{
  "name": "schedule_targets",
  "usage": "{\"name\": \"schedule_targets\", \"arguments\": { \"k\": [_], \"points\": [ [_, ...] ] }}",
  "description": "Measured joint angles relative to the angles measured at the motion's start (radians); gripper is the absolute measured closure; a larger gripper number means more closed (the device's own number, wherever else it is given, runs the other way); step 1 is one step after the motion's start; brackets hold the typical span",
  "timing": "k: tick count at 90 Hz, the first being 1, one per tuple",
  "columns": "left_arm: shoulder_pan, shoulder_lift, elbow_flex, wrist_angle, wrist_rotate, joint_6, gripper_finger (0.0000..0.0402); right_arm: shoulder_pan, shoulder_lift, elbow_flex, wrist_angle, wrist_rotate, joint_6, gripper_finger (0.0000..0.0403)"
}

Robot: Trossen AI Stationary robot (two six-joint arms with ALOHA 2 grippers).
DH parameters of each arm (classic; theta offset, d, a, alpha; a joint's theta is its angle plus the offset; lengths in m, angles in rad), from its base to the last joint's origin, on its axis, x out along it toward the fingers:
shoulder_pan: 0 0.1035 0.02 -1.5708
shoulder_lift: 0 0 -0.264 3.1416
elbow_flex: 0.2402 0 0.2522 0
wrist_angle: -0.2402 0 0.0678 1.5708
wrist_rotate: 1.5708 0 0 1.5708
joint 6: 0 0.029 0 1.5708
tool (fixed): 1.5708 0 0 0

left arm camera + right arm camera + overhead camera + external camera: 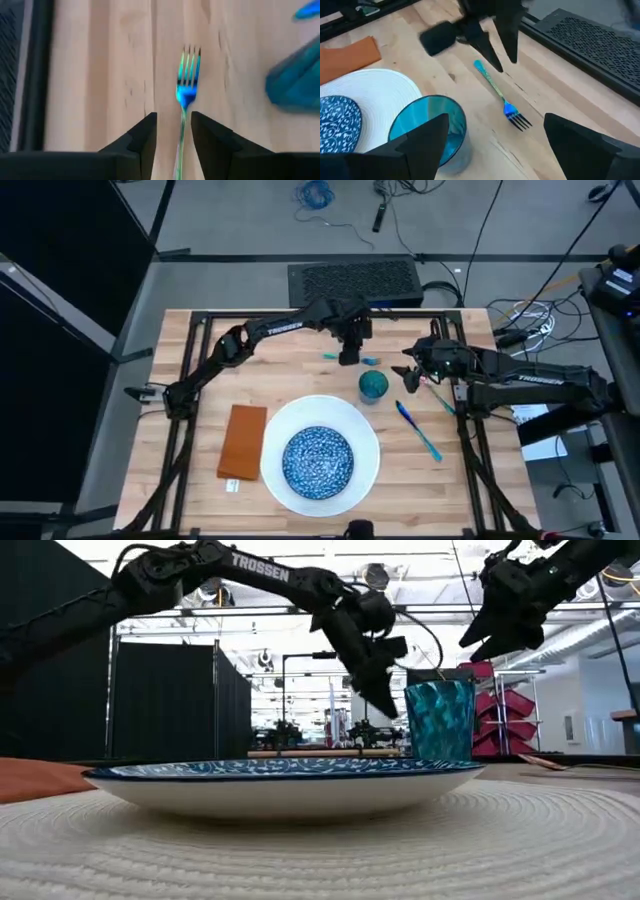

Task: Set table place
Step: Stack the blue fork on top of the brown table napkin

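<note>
On the white placemat (357,428), blue speckled bowl (318,459), nothing inside.

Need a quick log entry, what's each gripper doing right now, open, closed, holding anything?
Left gripper: open, fingers above the fork, holding nothing.
Right gripper: open, empty, near the teal cup.

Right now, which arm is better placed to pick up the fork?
Left. The left gripper hangs open directly over the fork, fingers straddling its handle. The right gripper is open too, but beside the cup.
</note>
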Motion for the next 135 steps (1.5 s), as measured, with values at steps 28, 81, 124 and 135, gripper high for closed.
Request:
{"name": "schedule_targets", "arguments": {
  "k": [28,81,124,135],
  "points": [
    [0.047,-0.007,-0.003,-0.05,0.006,0.0,0.0295,-0.061,0.057,0.0,0.0,-0.001,0.085,0.0108],
    [0.133,-0.142,-0.005,-0.238,0.272,-0.002,0.0295,-0.234,0.37,0.001,0.083,-0.079,0.056,0.0403],
    [0.163,-0.184,-0.006,-0.239,0.164,-0.089,0.032,-0.429,0.626,0.001,0.296,-0.245,-0.055,0.0403],
    [0.159,-0.186,-0.006,-0.21,0.164,-0.107,0.0324,-0.465,0.679,0.001,0.313,-0.264,-0.075,0.0403]
  ]
}}
